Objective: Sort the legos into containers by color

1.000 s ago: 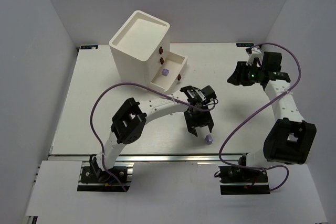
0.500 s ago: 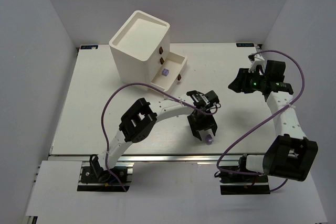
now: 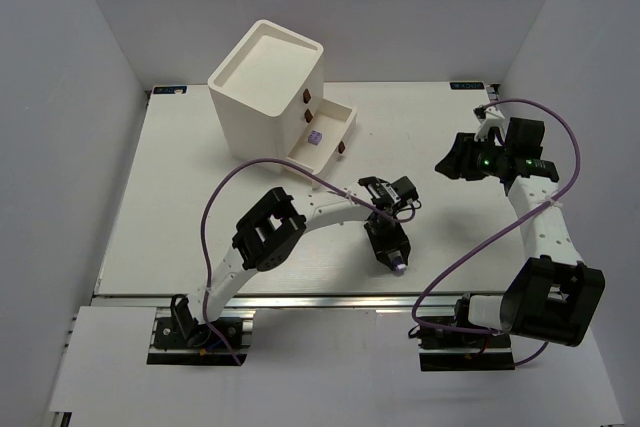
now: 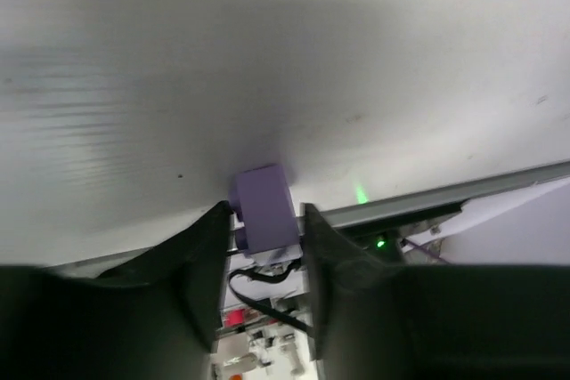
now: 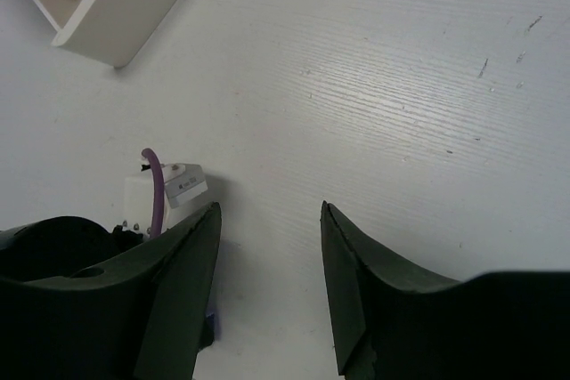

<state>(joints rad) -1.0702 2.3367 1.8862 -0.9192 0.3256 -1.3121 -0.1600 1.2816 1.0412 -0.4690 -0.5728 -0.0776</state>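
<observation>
**A:** The left tool (image 3: 397, 259) is down at the near middle of the table (image 3: 200, 197), right on a purple lego (image 4: 263, 205)!

**B:** The wrist view shows it well. The brick sits on the table, squeezed between the two dark fingers (image 4: 200, 264), one on each flank. I'd call that tool clenched on the lego.

**A:** It's close to the front edge too. The table's metal rail runs just past the brick in that view.

**B:** Now the back left corner. The white cabinet (image 3: 265, 82) stands there, well apart from the left tool.

**A:** One drawer (image 3: 332, 122) is pulled out toward the middle of the table, with its brown knob at the front.

**B:** And a second lego (image 3: 316, 136), also purple, lies inside that drawer.

**A:** What about the other arm?

**B:** The right tool (image 3: 447, 159) hangs over the right side of the table, pointing toward the middle. From its own camera the fingers (image 5: 178, 255) stand spread, with only bare table between them. It's released and holding nothing.

**A:** That camera also catches the drawer's corner at its upper left.
</observation>
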